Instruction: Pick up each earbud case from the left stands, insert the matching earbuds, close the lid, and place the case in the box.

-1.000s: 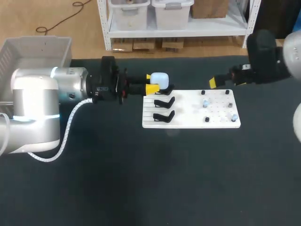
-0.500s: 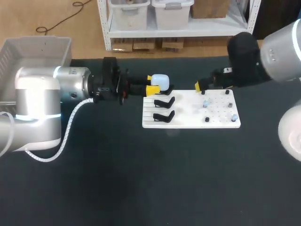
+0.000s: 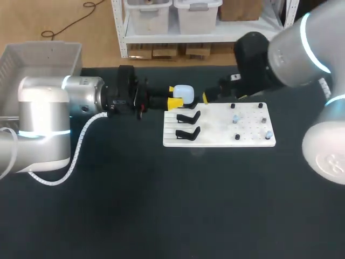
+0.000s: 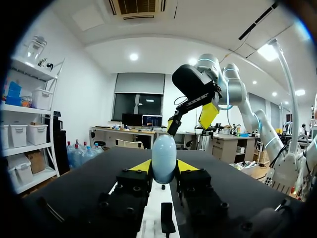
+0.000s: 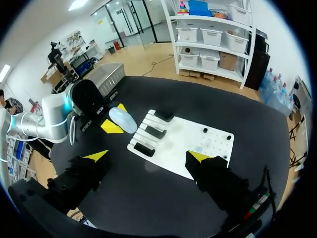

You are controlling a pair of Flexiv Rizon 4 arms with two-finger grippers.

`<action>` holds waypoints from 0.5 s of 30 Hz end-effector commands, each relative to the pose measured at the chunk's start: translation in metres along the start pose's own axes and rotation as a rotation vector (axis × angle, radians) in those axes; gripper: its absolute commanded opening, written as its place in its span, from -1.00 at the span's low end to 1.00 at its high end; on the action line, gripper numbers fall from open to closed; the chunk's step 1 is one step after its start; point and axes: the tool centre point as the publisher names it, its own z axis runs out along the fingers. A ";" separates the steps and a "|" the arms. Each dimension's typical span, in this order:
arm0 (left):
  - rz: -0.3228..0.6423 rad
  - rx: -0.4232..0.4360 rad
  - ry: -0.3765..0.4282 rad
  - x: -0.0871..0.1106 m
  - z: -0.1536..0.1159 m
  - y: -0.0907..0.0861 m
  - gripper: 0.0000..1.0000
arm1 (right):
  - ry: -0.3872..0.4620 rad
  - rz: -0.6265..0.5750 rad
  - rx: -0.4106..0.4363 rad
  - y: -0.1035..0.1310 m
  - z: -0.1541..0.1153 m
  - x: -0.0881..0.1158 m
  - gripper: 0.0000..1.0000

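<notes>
Earbud case (image 3: 183, 91), pale blue and rounded, is sitting in the upper middle of the head view, at the far left corner of the white board (image 3: 215, 129), where the left gripper (image 3: 173, 95) is clamping it from two sides with its yellow tips. It is clear of the nearest of the black stands (image 3: 187, 117). It is probably light, hard-shelled and glossy, so it could be slipping or twisting under a weak pinch; gripping across the broad sides of the lower body, leaving the lid free, looks wisest. Tiny earbuds (image 3: 235, 118) are waiting on the board's right half. The right gripper (image 5: 147, 157) is hovering above the board with fingers wide apart, holding nothing. The grey box (image 3: 32, 56) is standing at upper left.
</notes>
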 end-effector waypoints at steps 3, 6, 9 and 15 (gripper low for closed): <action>-0.001 0.002 0.000 0.000 0.000 0.001 -1.00 | 0.053 -0.008 0.001 0.013 0.013 -0.009 1.00; -0.001 0.002 0.000 0.000 0.000 0.001 -1.00 | 0.074 -0.004 -0.004 0.015 0.018 -0.008 1.00; -0.001 0.002 0.000 0.000 0.000 0.001 -1.00 | 0.093 0.001 -0.012 0.018 0.023 -0.007 1.00; -0.001 0.002 0.000 0.000 0.000 0.001 -1.00 | 0.110 0.006 -0.022 0.023 0.029 -0.008 1.00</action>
